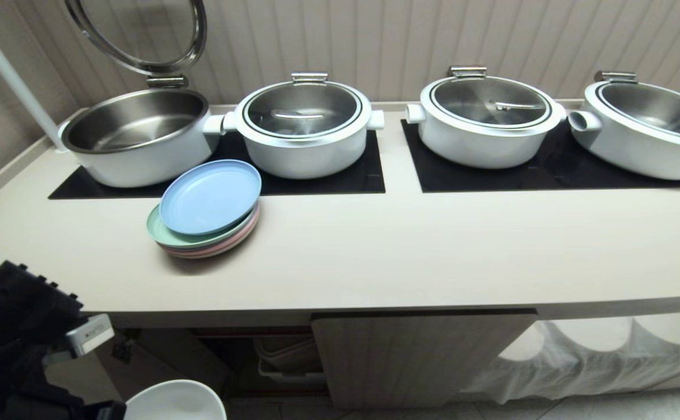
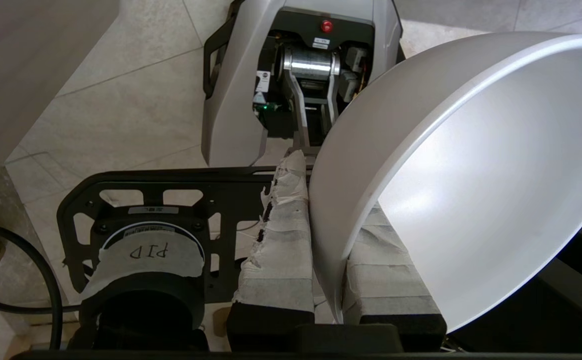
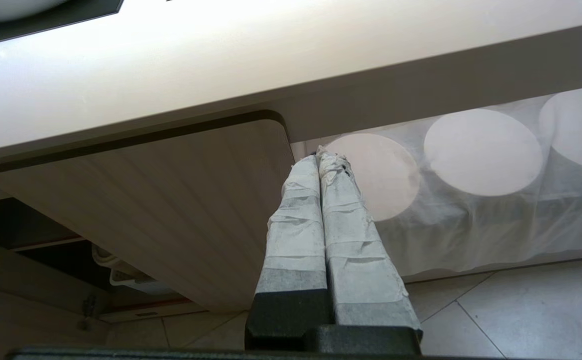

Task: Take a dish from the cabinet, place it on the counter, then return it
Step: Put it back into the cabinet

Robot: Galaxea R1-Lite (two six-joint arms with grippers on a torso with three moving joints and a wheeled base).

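The left claw (image 2: 328, 240) grips the white bowl (image 2: 470, 175) by its rim, one taped finger (image 2: 281, 235) against the outer wall and the other inside, with the robot's base (image 2: 295, 75) and floor tiles (image 2: 136, 90) beyond it. From the head camera the bowl (image 1: 175, 401) shows at 7 o'clock, low in front of the cabinet (image 1: 415, 356) and below the edge of the bench (image 1: 375, 262), beside the dark bulk of the left arm (image 1: 18, 326). The cabinet's ribbed door stands open at 6 o'clock, and pale stacked items sit in its dark interior beside it. On the bench a stack of plates (image 1: 205, 207), blue on top over green and pink, lies at 10 o'clock, its far edge over the black mat (image 1: 340, 175). Four white pots line the back: the leftmost pot (image 1: 135, 134) has its lid raised, and the other three are covered. A second mat (image 1: 550, 169) carries the two pots at 2 o'clock. The right claw (image 3: 319, 157) is pressed shut on nothing, its taped fingers (image 3: 295, 225) together, pointing at the bench edge near a white cloth (image 3: 470, 210) with round patches.
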